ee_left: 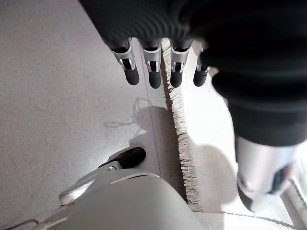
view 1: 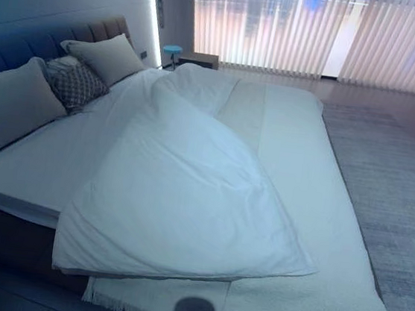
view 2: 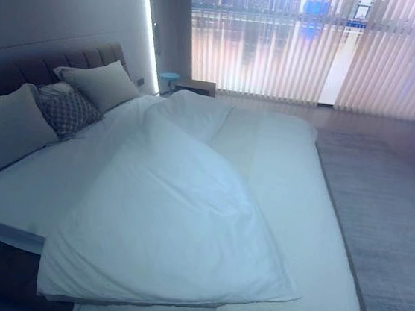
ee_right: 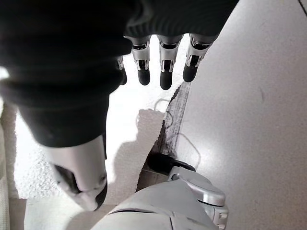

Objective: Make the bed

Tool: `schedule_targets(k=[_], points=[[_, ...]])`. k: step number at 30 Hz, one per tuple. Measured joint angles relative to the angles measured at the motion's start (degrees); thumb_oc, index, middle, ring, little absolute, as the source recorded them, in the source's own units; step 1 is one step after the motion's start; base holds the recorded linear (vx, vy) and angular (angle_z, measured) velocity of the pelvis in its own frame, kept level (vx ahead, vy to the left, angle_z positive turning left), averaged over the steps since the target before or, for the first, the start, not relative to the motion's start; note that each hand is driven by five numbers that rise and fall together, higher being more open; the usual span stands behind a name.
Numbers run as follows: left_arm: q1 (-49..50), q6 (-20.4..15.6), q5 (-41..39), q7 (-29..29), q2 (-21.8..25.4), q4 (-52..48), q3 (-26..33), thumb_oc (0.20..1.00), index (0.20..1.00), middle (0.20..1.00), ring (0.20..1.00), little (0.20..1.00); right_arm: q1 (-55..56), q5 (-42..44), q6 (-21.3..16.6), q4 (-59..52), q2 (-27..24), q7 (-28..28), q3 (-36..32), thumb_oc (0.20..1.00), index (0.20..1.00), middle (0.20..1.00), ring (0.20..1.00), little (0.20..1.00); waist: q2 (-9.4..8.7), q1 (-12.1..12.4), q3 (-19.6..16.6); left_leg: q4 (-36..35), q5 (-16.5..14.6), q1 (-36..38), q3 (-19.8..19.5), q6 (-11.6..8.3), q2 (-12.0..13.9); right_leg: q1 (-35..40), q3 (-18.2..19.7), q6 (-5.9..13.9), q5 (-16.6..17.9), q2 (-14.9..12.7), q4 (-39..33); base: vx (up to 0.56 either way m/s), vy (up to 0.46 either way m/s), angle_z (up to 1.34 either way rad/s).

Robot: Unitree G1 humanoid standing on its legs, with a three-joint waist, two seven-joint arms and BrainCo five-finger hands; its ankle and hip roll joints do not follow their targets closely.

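From the head, the bed (view 1: 302, 181) has a white duvet (view 1: 180, 197) bunched in a heap across its middle, with pillows (view 1: 106, 55) by the headboard (view 2: 91, 56).

By the left wrist, the left hand (ee_left: 153, 72) hangs with fingers straight and apart, over a fringed blanket (ee_left: 180, 124).

By the right wrist, the right hand (ee_right: 165, 67) hangs loose too, holding nothing, above the floor (ee_right: 249, 96).

Dim, bluish in the head views — brightest at the window blinds (view 1: 304, 31), blown out and hazy, plus a glowing wall strip (view 1: 154, 22). Harsh, washed-out white in wrist views — blurred fingers (ee_left: 154, 72), soft shadows.
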Motion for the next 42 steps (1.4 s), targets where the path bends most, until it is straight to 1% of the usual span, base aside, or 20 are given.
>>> schedule_targets(k=[13, 17, 21, 26, 30, 32, 33, 35, 38, 40, 41, 42], points=[[1.0, 0.0, 0.0, -0.3, 0.1, 0.2, 0.0, 1.000, 1.000, 1.000, 1.000, 1.000, 0.4, -0.8, 0.0, 0.2, 0.5, 0.2, 0.1, 1.000, 1.000, 1.000, 1.000, 1.000, -1.31, 0.0, -1.0, 0.0, -0.2, -0.1, 0.2, 0.20, 0.0, -0.4, 0.2, 0.15, 0.1, 0.0, 0.0, 0.01, 0.011, -0.01], [1.0, 0.0, 0.0, -0.3, 0.1, 0.3, 0.1, 1.000, 1.000, 1.000, 1.000, 1.000, 0.4, -0.7, 0.0, 0.1, 1.1, 0.2, 0.1, 1.000, 1.000, 1.000, 1.000, 1.000, -1.31, 0.1, -1.0, 0.0, -0.2, -0.2, 0.2, 0.19, 0.0, -0.4, 0.3, 0.15, 0.1, 0.0, 0.0, 0.02, 0.006, 0.00], [1.0, 0.0, 0.0, -0.3, 0.1, 0.2, 0.1, 1.000, 1.000, 1.000, 1.000, 1.000, 0.3, 1.9, 0.0, 0.1, 1.7, 0.3, -0.7, 1.000, 1.000, 1.000, 1.000, 1.000, -1.27, 0.1, -1.1, -0.1, -0.1, -0.9, 0.2, 0.21, 0.0, -1.2, 0.3, 0.15, 0.1, -0.1, 0.0, 0.00, 0.000, 0.00], [0.9, 0.0, -0.1, -0.1, 0.1, 0.2, 0.1, 1.000, 1.000, 1.000, 1.000, 1.000, 0.0, 8.6, -0.2, -1.2, 1.8, 0.1, -2.2, 1.000, 1.000, 1.000, 1.000, 1.000, -0.89, 0.0, -1.0, 0.0, 0.0, -2.3, 0.1, 0.35, -0.1, -2.4, 0.1, 0.24, 0.2, -0.2, 0.0, -0.02, 0.007, 0.00], [0.2, 0.0, -0.5, 0.7, 0.1, 0.0, -0.2, 1.000, 1.000, 1.000, 1.000, 1.000, -1.7, 16.2, -1.0, -4.1, 1.9, -0.4, -3.8, 1.000, 1.000, 1.000, 1.000, 1.000, -0.12, -0.1, 0.0, 0.0, 0.7, -4.6, 0.1, 0.45, -0.5, -4.8, 0.1, 0.48, 0.7, -0.5, 0.0, -0.11, 0.021, 0.00], [-1.7, -0.1, -2.6, 1.7, 0.1, -0.6, -1.1, 1.000, 1.000, 1.000, 1.000, 1.000, -4.9, 23.5, -1.8, -6.8, 1.9, -1.1, -4.4, 1.000, 1.000, 1.000, 1.000, 1.000, 0.55, 0.0, 1.9, 0.1, 1.6, -7.4, 0.1, 0.60, -0.9, -7.8, 0.1, 0.74, 1.6, -1.0, 0.0, -0.10, 0.018, 0.01], [-2.3, -0.2, -3.0, 2.0, 0.1, -1.0, -1.2, 1.000, 1.000, 1.000, 1.000, 1.000, -6.1, 25.3, -2.2, -7.2, 1.9, -1.4, -4.4, 1.000, 1.000, 1.000, 1.000, 1.000, 0.87, 0.0, 2.7, 0.1, 1.9, -8.3, 0.1, 0.54, -1.1, -8.6, 0.1, 0.80, 1.9, -1.1, 0.0, -0.07, 0.013, 0.03], [-4.4, -0.3, -5.1, 2.7, -0.1, -1.9, -1.6, 1.000, 1.000, 1.000, 1.000, 1.000, -10.5, 31.4, -2.9, -8.6, 1.9, -2.2, -4.9, 1.000, 1.000, 1.000, 1.000, 1.000, 1.35, 0.1, 5.7, 0.3, 2.8, -10.5, 0.1, 0.99, -1.5, -10.8, 0.0, 0.92, 2.8, -1.4, 0.3, -0.04, 0.006, 0.01], [-5.5, -0.8, -7.5, 3.8, 0.0, -2.6, -2.8, 1.000, 1.000, 1.000, 1.000, 1.000, -16.1, 39.8, -4.1, -8.7, 2.0, -3.9, -5.8, 1.000, 1.000, 1.000, 1.000, 1.000, 1.67, 0.1, 6.9, 0.3, 3.0, -12.5, 0.1, 0.85, -1.5, -12.9, 0.0, 0.86, 3.0, -1.5, 0.2, 0.00, 0.000, 0.00], [-6.2, -1.1, -8.2, 4.0, -0.1, -2.8, -3.4, 1.000, 1.000, 1.000, 1.000, 1.000, -19.0, 42.4, -5.1, -8.9, 1.9, -4.5, -6.4, 1.000, 1.000, 1.000, 1.000, 1.000, 1.74, 0.1, 8.1, 0.3, 3.2, -13.4, 0.2, 0.84, -1.6, -13.8, 0.0, 1.11, 3.3, -1.5, 0.2, 0.00, 0.000, 0.00], [-6.5, -1.2, -9.3, 4.3, -0.2, -3.3, -3.6, 1.000, 1.000, 1.000, 1.000, 1.000, -21.7, 45.0, -5.7, -9.1, 1.9, -5.4, -6.7, 1.000, 1.000, 1.000, 1.000, 1.000, 1.80, 0.3, 9.3, 0.3, 3.3, -14.2, 0.2, 0.81, -1.6, -14.5, 0.0, 1.24, 3.4, -1.5, 0.2, 0.00, 0.000, 0.00], [-6.8, -1.2, -9.7, 4.3, -0.3, -3.8, -3.9, 1.000, 1.000, 1.000, 1.000, 1.000, -23.9, 47.4, -6.2, -9.4, 1.9, -6.2, -6.8, 1.000, 1.000, 1.000, 1.000, 1.000, 1.85, 0.2, 9.7, 0.3, 3.4, -15.3, 0.2, 0.78, -1.6, -15.7, 0.1, 1.20, 3.6, -1.5, 0.3, 0.03, 0.014, -0.01]])
